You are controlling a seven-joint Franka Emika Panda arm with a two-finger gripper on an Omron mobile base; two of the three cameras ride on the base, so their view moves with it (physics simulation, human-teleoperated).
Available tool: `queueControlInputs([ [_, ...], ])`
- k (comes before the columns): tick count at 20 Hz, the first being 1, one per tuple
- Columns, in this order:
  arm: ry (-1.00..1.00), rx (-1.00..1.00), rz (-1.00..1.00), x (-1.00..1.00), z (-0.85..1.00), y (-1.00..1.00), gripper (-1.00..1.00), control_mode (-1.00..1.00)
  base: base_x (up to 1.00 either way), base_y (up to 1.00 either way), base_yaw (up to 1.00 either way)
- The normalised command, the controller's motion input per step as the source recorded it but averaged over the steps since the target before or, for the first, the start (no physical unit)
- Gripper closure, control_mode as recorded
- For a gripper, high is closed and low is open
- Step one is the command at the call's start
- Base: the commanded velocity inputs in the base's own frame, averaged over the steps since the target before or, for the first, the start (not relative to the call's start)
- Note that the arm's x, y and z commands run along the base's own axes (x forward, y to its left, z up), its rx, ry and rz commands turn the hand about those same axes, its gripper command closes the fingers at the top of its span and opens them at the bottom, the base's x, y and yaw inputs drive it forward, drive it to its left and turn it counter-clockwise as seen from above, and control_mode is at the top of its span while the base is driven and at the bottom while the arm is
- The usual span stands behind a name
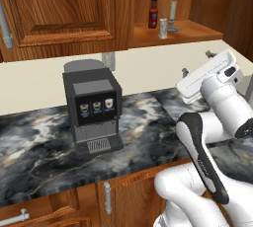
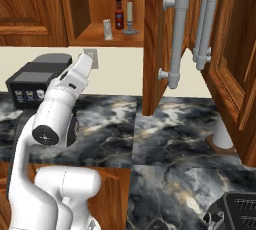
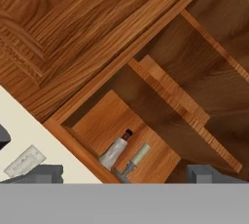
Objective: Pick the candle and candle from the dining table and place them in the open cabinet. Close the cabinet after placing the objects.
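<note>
Hand view, rolled sideways, looks into the open cabinet (image 3: 160,86): stub candle (image 3: 113,154) and stick candle (image 3: 140,155) stand on the bottom shelf by a dark bottle (image 3: 127,134), mostly hidden behind the stub. Hand (image 3: 127,174) spread, empty; fingertips (image 3: 206,173) cut off low.

In the cabinet (image 2: 107,36), the short candle (image 2: 107,29) stands in front. The bottle (image 2: 119,13) and tall candle (image 2: 129,18) stand behind it.

I'm looking at a cream wall (image 1: 148,63) behind a black marbled counter (image 1: 39,147). A dark coffee machine (image 1: 94,107) stands on it, below an outlet (image 1: 108,60); brown drawers (image 1: 49,211) sit underneath.
</note>
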Motion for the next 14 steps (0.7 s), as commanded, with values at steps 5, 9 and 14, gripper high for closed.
queueControlInputs([
  [5, 0.00, 0.00, -0.10, -0.63, 0.00, 0.00, -1.00, -1.00, 0.00, 0.00, 0.00],
  [9, 0.00, 0.01, -0.08, -0.66, 0.01, 0.00, -1.00, -1.00, 0.00, 0.00, 0.00],
  [14, 0.00, 0.19, -0.07, -0.69, 0.00, -0.04, -1.00, -1.00, 0.00, 0.00, 0.00],
])
